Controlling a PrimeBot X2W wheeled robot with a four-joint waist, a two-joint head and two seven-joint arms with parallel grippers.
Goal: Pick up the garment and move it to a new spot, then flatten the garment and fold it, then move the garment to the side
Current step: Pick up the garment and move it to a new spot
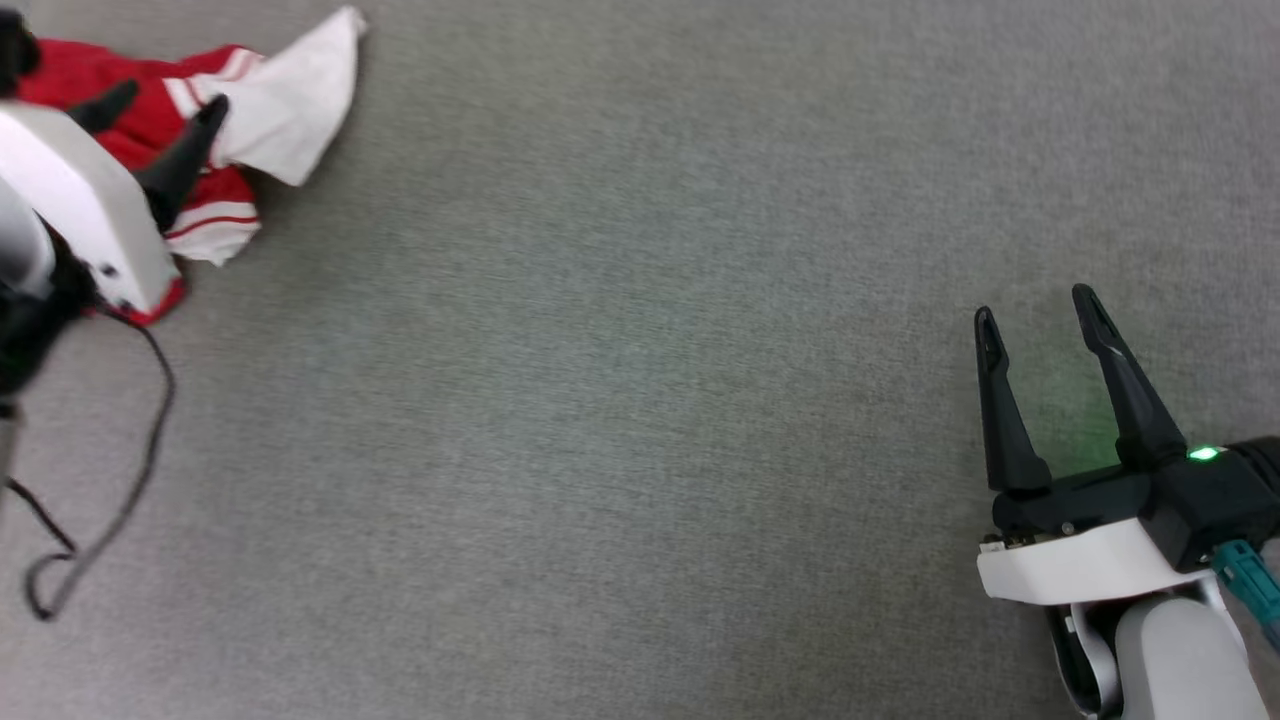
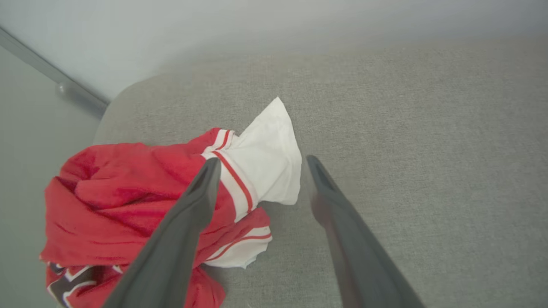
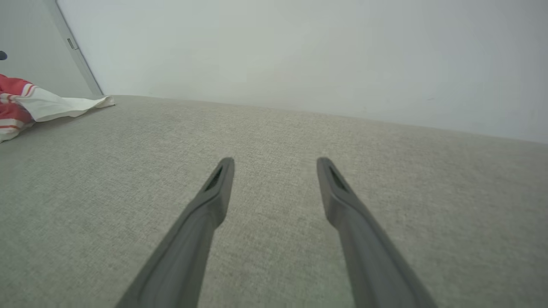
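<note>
The garment (image 1: 280,105) lies crumpled at the far left of the grey surface, red with a white sleeve spread to the right and striped trim. In the left wrist view the garment (image 2: 128,196) shows black white-edged lettering at its lower edge. My left gripper (image 1: 170,100) hovers over it, open, its fingers (image 2: 188,214) spanning the white sleeve with nothing held. My right gripper (image 1: 1035,305) stands open at the lower right, far from the cloth, with bare surface between its fingers (image 3: 214,192). From the right wrist the garment (image 3: 38,105) lies at the far left.
A grey fabric surface (image 1: 640,400) spreads across the middle. A loose black cable (image 1: 130,470) hangs from my left arm at the left edge. A pale wall (image 3: 299,55) rises behind the surface, whose rounded corner (image 2: 124,96) sits just beyond the garment.
</note>
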